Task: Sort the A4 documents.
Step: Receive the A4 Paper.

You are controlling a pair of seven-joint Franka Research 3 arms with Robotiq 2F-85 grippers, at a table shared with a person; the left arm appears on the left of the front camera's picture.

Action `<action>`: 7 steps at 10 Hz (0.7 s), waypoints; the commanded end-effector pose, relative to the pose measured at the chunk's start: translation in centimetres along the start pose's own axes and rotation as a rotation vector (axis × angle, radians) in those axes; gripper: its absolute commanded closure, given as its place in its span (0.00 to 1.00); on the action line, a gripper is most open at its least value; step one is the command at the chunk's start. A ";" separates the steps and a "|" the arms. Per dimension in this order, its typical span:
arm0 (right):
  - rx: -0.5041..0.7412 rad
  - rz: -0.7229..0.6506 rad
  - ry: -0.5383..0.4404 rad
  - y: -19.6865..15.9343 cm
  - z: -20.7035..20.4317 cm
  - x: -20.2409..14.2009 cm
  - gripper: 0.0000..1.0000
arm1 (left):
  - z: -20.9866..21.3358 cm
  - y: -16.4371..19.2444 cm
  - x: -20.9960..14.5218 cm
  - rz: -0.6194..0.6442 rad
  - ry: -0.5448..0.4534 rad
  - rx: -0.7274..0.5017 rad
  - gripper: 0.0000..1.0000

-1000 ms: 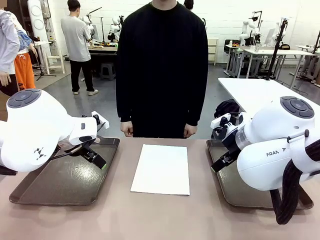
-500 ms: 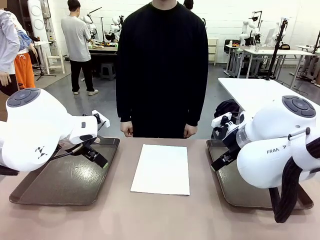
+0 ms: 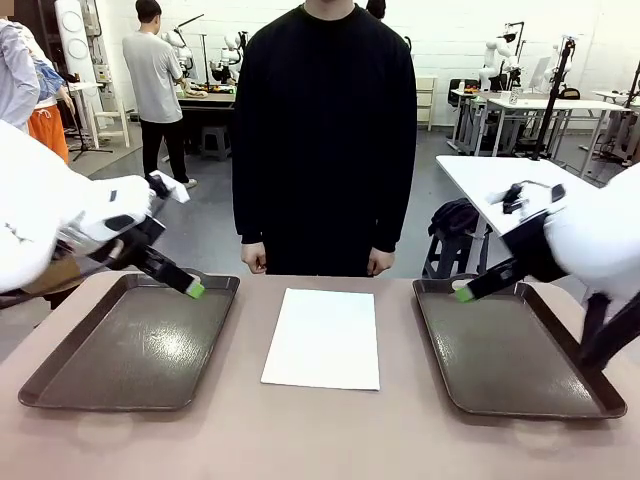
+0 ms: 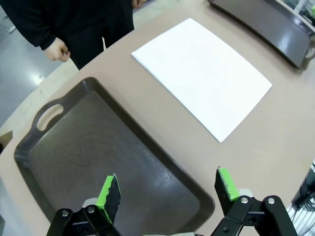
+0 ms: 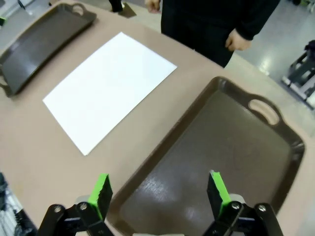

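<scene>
Lab hall, white worktables (image 3: 490, 180), grey polished floor (image 3: 205, 225), white brick wall (image 3: 450, 40), people (image 3: 158, 90) standing

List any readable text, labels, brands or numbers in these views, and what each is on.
None can be read.
A4 documents: the top sheet is blank white.
Left tray and right tray: plain dark brown, no print.
Background benches and gear: any markings are too small or blurred to read.

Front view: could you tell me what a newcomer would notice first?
The plain white A4 documents lie mid-table between two dark brown handled trays. The open left gripper hangs over the left tray, the open right gripper over the right tray, and a person in black stands opposite.
</scene>
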State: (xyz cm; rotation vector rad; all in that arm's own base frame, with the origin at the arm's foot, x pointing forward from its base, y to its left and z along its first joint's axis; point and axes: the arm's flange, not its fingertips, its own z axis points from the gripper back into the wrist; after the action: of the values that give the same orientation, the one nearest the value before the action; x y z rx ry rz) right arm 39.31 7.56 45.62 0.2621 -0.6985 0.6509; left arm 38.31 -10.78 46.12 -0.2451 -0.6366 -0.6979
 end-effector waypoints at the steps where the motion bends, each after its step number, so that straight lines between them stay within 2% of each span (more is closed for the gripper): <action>1: 0.005 0.032 -0.048 -0.8 2.2 -2.7 0.00 | 2.4 0.7 -3.1 -0.050 0.028 0.008 0.00; 2: 0.028 0.023 -0.084 -1.3 3.4 -2.9 0.00 | 3.8 1.0 -3.4 -0.056 0.027 0.000 0.00; 4: 0.093 0.011 -0.118 -2.4 5.3 -3.6 0.00 | 6.5 1.6 -4.3 -0.053 -0.042 -0.066 0.00; 5: 0.083 0.003 -0.127 -3.0 6.1 -4.1 0.00 | 7.4 2.1 -4.8 -0.052 -0.079 -0.084 0.00; 7: 0.065 -0.003 -0.132 -3.6 7.1 -4.5 0.00 | 8.6 2.8 -5.4 -0.058 -0.082 -0.073 0.00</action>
State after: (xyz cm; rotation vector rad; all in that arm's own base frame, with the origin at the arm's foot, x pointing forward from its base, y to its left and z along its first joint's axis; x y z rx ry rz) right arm 37.44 0.06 49.51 0.3660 -0.7957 0.6430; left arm 35.12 -3.20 51.74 -0.3114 -0.6925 -0.7486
